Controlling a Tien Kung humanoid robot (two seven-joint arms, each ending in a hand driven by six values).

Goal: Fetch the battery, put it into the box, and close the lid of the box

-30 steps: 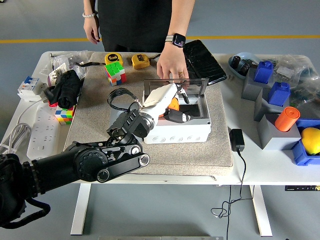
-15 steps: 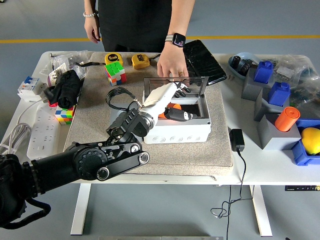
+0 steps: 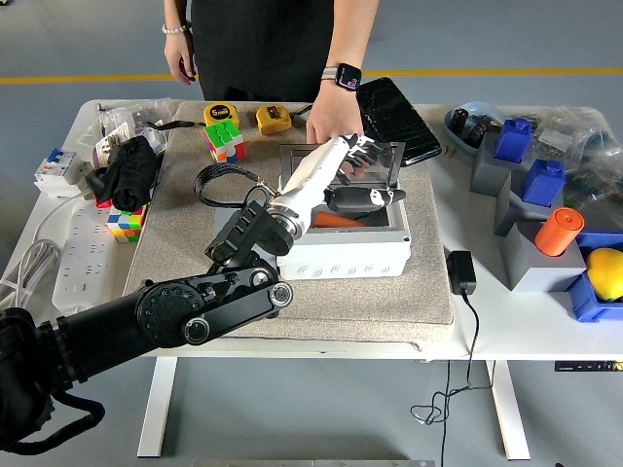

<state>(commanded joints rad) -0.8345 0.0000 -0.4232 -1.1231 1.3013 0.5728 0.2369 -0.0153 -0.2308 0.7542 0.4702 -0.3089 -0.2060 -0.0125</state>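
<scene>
One robot hand (image 3: 355, 175) at work, the left — reaching from the lower left over the open box (image 3: 346, 238), white forearm slanting up to the dark fingers (image 3: 365, 197). Fingers loosely spread, gripping nothing, tips lying up against the raised clear lid (image 3: 343, 163) just beyond them. Below the palm, inside the box, an orange object — taken to be the battery (image 3: 331, 221) — lying on the floor of the box, apart from the fingers. Right arm nowhere in view.

Just behind the robot hand, at the far rim of the lid, a person's hand (image 3: 334, 125) with a watch at the wrist, resting on or steadying the lid; exact contact hard to tell. Box sitting on a grey mat (image 3: 185, 209) on the table (image 3: 487, 316). Off to the left of the robot hand, a colour cube (image 3: 224, 141) and two tape measures (image 3: 248, 117) further back; well to the right, a black charger (image 3: 461, 271) and an orange cylinder (image 3: 558, 232), none of them in play.

Judged step: battery placed, lid closing in hand. Next move seems to call for hooking the fingertips over the top edge of the lid and drawing it forward and down toward the near wall — wrist kept clear of the rim so nothing gets pinched. Risk: the person's hand sharing the same edge, and the light box sliding on the mat if pushed rather than pivoted.
</scene>
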